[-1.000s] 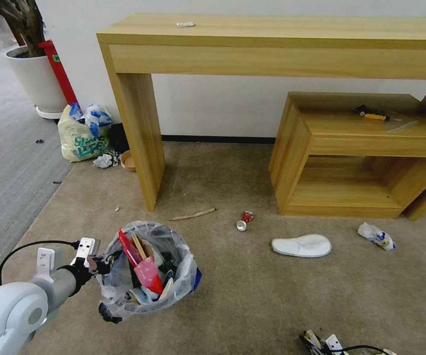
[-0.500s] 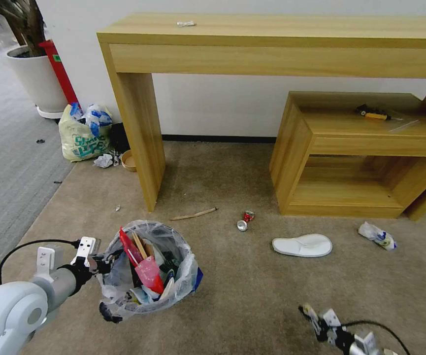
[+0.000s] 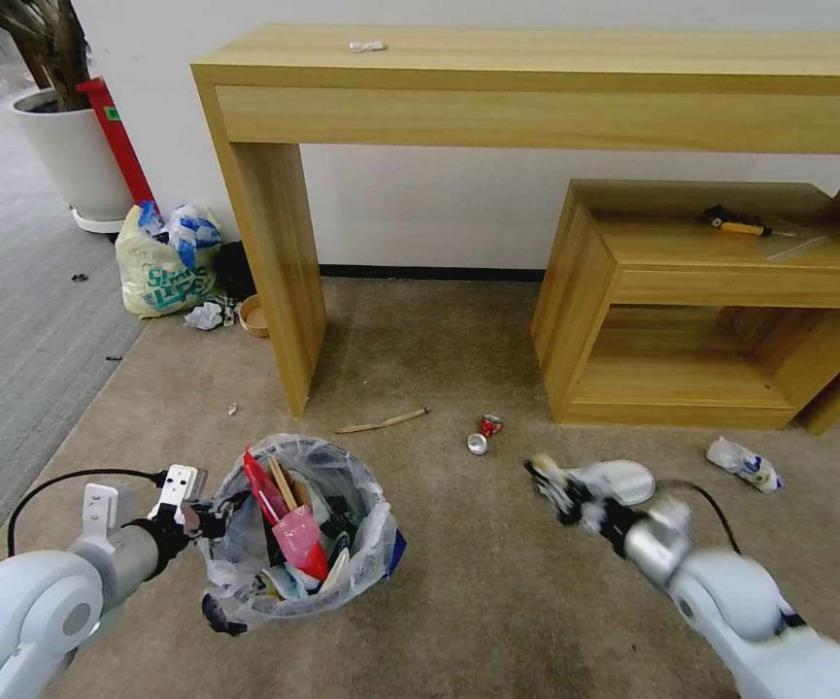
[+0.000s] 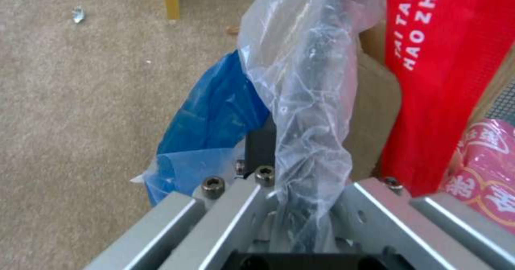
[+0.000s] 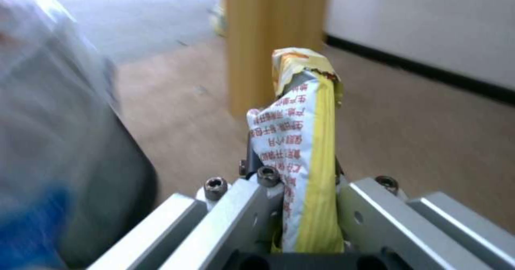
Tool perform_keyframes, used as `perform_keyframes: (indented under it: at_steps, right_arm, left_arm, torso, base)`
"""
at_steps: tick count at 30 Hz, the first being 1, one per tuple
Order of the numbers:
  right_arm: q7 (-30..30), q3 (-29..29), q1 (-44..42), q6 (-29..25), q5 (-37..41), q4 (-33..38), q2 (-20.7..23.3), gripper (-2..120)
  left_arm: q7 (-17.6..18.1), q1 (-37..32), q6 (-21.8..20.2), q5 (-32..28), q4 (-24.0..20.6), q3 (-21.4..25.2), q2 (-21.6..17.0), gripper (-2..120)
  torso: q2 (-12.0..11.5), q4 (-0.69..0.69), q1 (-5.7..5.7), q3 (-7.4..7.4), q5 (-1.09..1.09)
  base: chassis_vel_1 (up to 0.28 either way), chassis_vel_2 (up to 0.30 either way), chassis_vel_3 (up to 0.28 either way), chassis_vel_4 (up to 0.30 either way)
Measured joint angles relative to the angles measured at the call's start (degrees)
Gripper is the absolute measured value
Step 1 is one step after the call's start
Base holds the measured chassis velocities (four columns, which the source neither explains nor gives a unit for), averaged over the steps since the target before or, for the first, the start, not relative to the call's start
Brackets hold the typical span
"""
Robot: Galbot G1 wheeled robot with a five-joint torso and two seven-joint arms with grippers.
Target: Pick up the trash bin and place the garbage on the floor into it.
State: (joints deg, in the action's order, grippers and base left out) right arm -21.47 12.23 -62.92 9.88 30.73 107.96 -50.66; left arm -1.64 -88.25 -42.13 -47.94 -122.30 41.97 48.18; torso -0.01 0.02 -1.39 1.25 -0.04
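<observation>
The left pincer [image 3: 208, 515] is clenched on the trash bin [image 3: 300, 529] at its nine o'clock rim, pinching the clear liner [image 4: 305, 101]. The right pincer [image 3: 548, 478], at the bin's three o'clock, grips a yellow-white wrapper [image 5: 300, 149] over the floor [image 3: 458, 592]. A white slipper [image 3: 619, 480] lies just beyond it.

A white wall [image 3: 420, 209] backs a tall wooden console table [image 3: 536, 87] and low shelf [image 3: 711, 301].
</observation>
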Motion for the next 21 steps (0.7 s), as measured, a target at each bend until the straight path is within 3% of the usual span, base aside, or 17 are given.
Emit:
perform_keyframes:
  at_steps: [10,21]
  right_arm:
    - [-0.64,-15.31,18.52,9.59,8.87,5.92,-1.42,0]
    - [-0.72,-28.77,28.14,12.60,10.85,7.96,-4.18,0]
  left_arm:
    - [0.36,1.00,0.00,-0.82,0.96,-0.89,-1.24,0]
    - [0.86,2.21,0.00,-1.03,1.36,-3.42,-1.50,0]
  torso:
    - [0.00,-0.02,0.00,0.00,0.01]
    - [0.00,-0.02,0.01,0.00,0.01]
  base:
    - [0.000,0.000,0.000,0.000]
    - [0.000,0.000,0.000,0.000]
